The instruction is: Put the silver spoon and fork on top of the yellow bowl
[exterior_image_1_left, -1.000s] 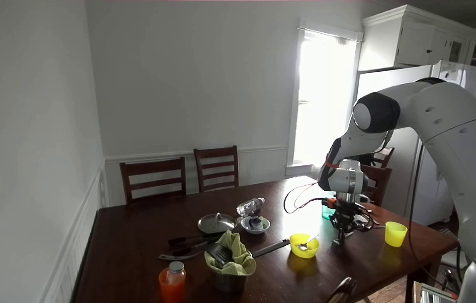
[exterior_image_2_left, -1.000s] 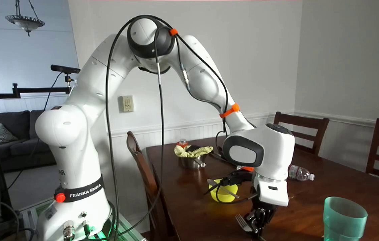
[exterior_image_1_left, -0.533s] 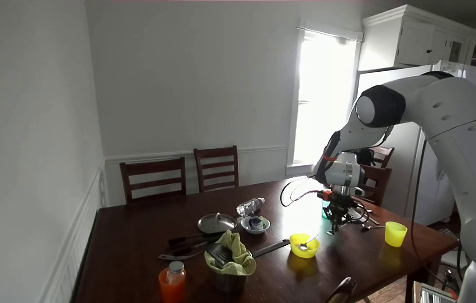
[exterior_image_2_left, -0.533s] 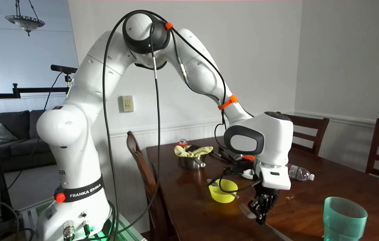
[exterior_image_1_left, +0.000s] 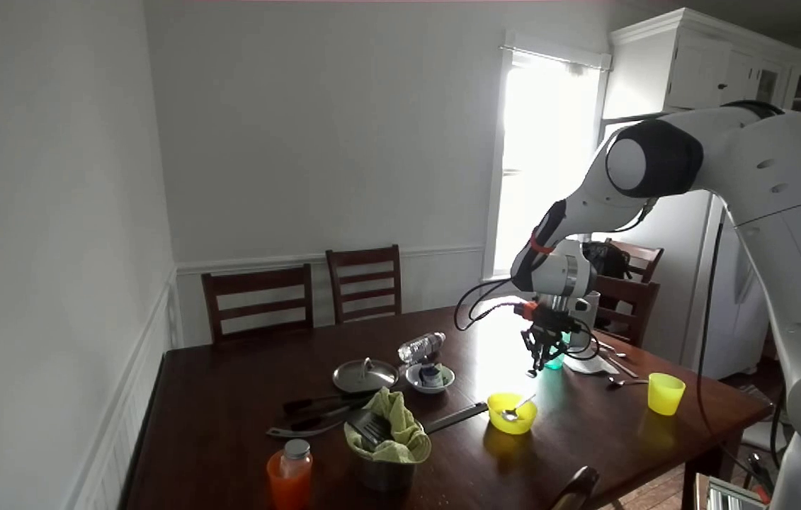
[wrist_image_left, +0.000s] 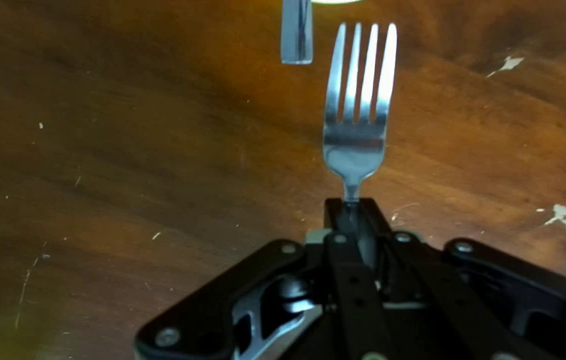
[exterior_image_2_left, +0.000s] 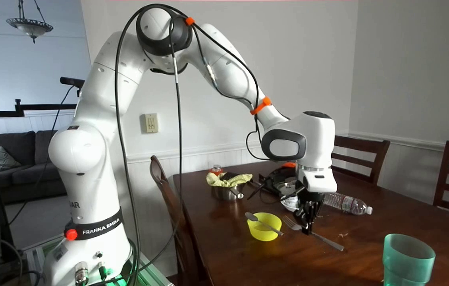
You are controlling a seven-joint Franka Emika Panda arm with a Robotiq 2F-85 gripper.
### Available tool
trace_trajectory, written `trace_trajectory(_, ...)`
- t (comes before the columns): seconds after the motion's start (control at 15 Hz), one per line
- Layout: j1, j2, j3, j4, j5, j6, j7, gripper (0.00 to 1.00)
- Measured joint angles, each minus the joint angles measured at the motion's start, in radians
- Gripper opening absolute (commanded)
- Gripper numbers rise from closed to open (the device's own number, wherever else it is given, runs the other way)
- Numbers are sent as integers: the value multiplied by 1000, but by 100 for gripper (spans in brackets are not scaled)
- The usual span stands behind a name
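The yellow bowl stands on the table in both exterior views [exterior_image_1_left: 511,426] [exterior_image_2_left: 262,235]. A silver spoon [exterior_image_2_left: 264,224] lies across the bowl, its handle sticking out over the rim. The spoon's handle end [wrist_image_left: 297,37] and a sliver of the bowl's rim [wrist_image_left: 337,1] show at the top of the wrist view. My gripper [wrist_image_left: 350,205] is shut on the neck and handle of the silver fork [wrist_image_left: 355,145], with the tines pointing forward. In the exterior views the gripper [exterior_image_1_left: 536,367] [exterior_image_2_left: 307,229] holds the fork [exterior_image_2_left: 328,241] above the table, beside the bowl.
A pot with a green cloth [exterior_image_1_left: 386,471], a white bowl [exterior_image_1_left: 430,388], a water bottle [exterior_image_1_left: 421,347] and a lid [exterior_image_1_left: 358,377] are on the table. A yellow cup [exterior_image_1_left: 666,395] and a teal cup [exterior_image_2_left: 409,260] stand on it too. Loose cables hang from the arm.
My gripper has risen from the table with the fork in it and has moved up and sideways in the exterior views. The bowl and spoon have not moved.
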Motion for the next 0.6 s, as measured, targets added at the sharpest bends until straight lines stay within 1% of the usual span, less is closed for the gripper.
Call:
trace_trajectory(0.27,60,-22,16,-28,-1,2,27,2)
trace_trajectory(0.33,74,-25,22,-35,-1,2,39,10)
trace_trajectory(0.6,75,-21,31,-36,-1,3,43,10)
